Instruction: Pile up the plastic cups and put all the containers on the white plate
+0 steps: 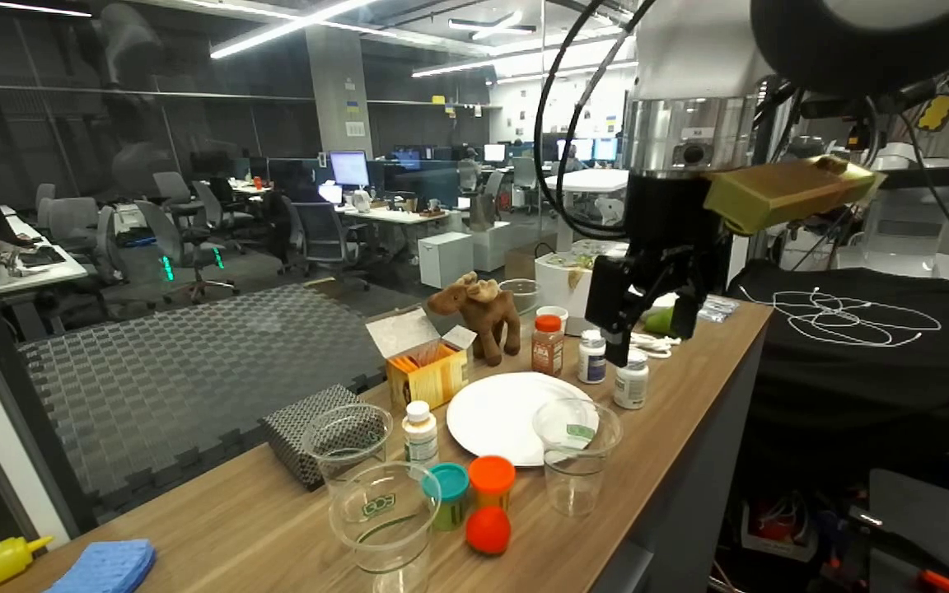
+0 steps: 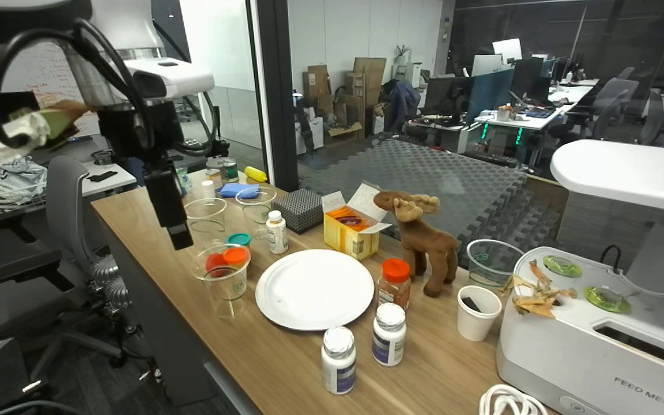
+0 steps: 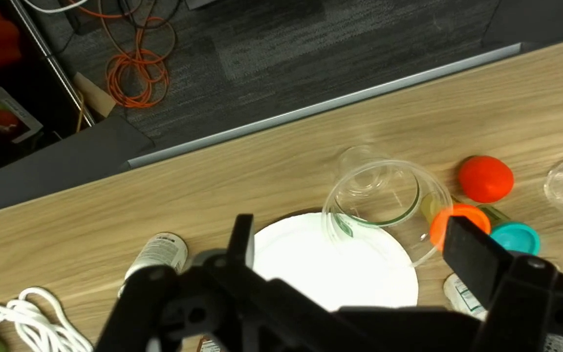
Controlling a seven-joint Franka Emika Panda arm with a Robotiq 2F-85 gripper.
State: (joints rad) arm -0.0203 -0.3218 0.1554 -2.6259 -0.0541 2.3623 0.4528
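The white plate (image 1: 487,416) lies bare mid-table. A clear plastic cup (image 1: 575,486) stands upright beside it, its rim (image 3: 340,183) overlapping the plate in the wrist view. Two more clear cups (image 1: 392,539) (image 2: 256,212) stand apart at one end; another (image 2: 490,262) is behind the toy moose. Two white bottles (image 2: 339,363) (image 2: 389,340) and a red-lidded bottle (image 2: 394,285) stand near the plate. Across it are a white bottle (image 1: 420,441), a teal-lidded tub (image 1: 448,498) and an orange-lidded tub (image 1: 492,478). My gripper (image 3: 347,239) is open and empty, above the table.
A red ball-like object (image 1: 488,529) is by the tubs. An open yellow box (image 2: 350,233), a dark textured block (image 2: 300,210) and a toy moose (image 2: 424,242) line the far edge. A white paper cup (image 2: 478,314), white cable (image 2: 510,402) and white machine (image 2: 574,346) stand at one end.
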